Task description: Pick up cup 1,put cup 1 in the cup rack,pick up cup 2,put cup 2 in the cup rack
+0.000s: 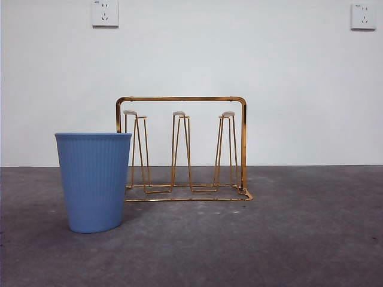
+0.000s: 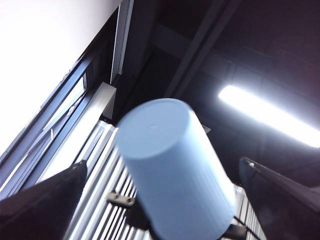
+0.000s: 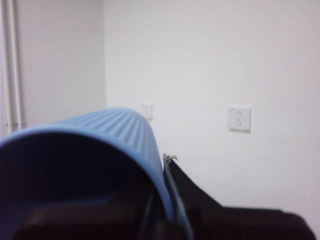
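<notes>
A blue ribbed cup [image 1: 94, 181] stands upright on the table at the left, just in front of the left end of the gold wire cup rack [image 1: 182, 149]. The rack's pegs are bare. No arm shows in the front view. My right gripper [image 3: 167, 200] is shut on the rim wall of a second blue cup [image 3: 95, 150], held on its side facing the wall. My left gripper [image 2: 165, 210] points up at the ceiling with its jaws wide apart. A light blue cup [image 2: 172, 165] shows between them, base outward and touching neither jaw, with black parts at its rim end.
The table [image 1: 299, 239] is dark grey and runs back to a white wall with two sockets [image 1: 105, 13]. In the left wrist view there are a ceiling light [image 2: 270, 117] and window frames [image 2: 75, 105].
</notes>
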Available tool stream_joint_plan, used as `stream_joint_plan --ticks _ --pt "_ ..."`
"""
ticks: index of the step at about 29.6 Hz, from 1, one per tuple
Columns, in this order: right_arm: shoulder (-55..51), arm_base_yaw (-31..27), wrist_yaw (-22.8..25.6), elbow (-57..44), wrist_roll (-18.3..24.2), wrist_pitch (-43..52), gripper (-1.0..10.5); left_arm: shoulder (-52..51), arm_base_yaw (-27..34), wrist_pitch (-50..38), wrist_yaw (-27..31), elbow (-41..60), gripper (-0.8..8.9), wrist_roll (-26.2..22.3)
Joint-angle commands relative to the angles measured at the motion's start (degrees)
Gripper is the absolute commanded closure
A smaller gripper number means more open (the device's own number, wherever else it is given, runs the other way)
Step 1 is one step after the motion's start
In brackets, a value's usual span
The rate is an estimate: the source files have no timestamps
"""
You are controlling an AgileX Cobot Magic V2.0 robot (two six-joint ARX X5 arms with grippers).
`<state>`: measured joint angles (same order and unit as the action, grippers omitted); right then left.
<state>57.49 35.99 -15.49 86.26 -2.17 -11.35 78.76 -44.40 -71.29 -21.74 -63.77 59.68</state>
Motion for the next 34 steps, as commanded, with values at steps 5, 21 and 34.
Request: stream_joint_plan --ticks 5,21,34 --pt "4.13 0.46 -0.68 -0.26 -1.11 1.01 9.6 0.15 -0.17 -2.03 0.98 -0.2 1.62 -1.16" --pt "6.75 6.1 0.61 -0.26 0.98 0.7 9.6 0.15 -0.04 -2.8 2.38 -0.2 3.27 -1.44" --pt "6.78 6.1 2.14 -0.26 0.94 1.55 9.6 0.15 -0.04 -3.19 2.45 -0.2 6.41 -1.14"
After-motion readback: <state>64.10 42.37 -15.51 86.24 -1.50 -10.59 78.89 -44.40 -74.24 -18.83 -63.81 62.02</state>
